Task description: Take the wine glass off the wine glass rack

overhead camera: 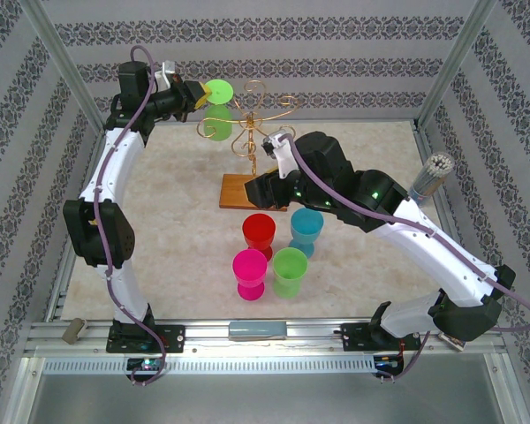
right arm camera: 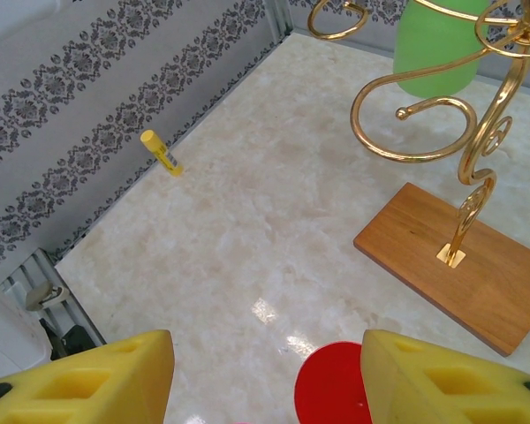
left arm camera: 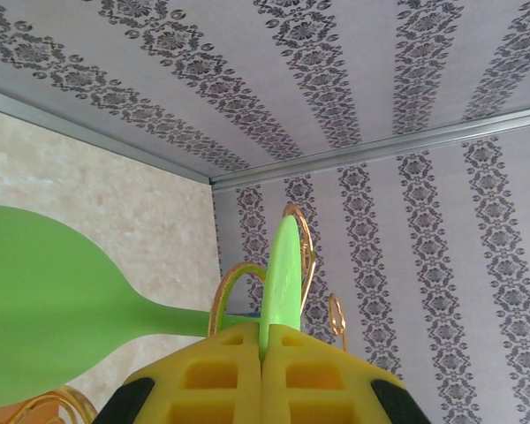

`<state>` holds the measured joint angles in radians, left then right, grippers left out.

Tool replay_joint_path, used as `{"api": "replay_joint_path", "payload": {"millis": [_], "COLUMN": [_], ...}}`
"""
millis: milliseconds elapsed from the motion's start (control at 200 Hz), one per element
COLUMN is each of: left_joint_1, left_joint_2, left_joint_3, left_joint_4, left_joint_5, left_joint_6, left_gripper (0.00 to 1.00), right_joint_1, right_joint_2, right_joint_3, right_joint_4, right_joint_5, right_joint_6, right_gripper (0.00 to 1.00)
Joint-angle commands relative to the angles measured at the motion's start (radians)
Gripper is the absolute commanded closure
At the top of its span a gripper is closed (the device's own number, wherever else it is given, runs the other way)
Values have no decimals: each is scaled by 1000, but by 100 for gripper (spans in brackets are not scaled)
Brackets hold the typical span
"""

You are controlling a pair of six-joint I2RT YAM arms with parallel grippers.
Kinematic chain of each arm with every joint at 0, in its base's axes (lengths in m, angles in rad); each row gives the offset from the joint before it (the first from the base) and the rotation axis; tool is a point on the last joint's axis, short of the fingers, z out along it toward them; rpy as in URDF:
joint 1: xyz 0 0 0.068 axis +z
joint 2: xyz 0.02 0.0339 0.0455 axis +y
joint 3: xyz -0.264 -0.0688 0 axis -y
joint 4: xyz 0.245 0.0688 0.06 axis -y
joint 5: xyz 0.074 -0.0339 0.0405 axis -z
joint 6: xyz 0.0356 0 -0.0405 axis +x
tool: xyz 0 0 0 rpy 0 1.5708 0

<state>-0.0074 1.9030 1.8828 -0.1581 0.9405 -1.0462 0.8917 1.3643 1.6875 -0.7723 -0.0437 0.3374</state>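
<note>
Two yellow left fingers [left arm camera: 203, 380] pinch smooth green wine glass [left arm camera: 53, 309] foot — right fingers [right arm camera: 442, 380] apart, empty.

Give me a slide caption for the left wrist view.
Left gripper, jaws shut on the foot of the green wine glass, gold wine glass rack behind.

wine glass [overhead camera: 216, 124] hung left on wine glass rack [overhead camera: 251, 152], cups [overhead camera: 290, 267] before it

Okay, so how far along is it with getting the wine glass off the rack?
Done: the left fingers are shut on the foot of the green wine glass. In hand: the glass is gripped, but its stem sits in a gold curl of the rack. Left: slide it out and clear. The right fingers hang open beside the rack's base.
</note>
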Motion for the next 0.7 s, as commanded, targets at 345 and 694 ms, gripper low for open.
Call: {"api": "replay_joint_path", "payload": {"millis": [345,694], "left_joint_1": [-11,-25], "left_joint_2": [-4,16], "left_joint_3": [17,40], "left_joint_4": [122,100], "left_joint_5": [49,66], "left_joint_6": [-84,-66], "left_gripper": [100,100], "right_joint_1": [-7,-7], "right_joint_2": [-17,-16], "right_joint_3": [-13,-21], "right_joint_4": [28,34], "right_joint_5": [-7,-9], "right_joint_6": [18,20], "right_gripper": [41,41]}}
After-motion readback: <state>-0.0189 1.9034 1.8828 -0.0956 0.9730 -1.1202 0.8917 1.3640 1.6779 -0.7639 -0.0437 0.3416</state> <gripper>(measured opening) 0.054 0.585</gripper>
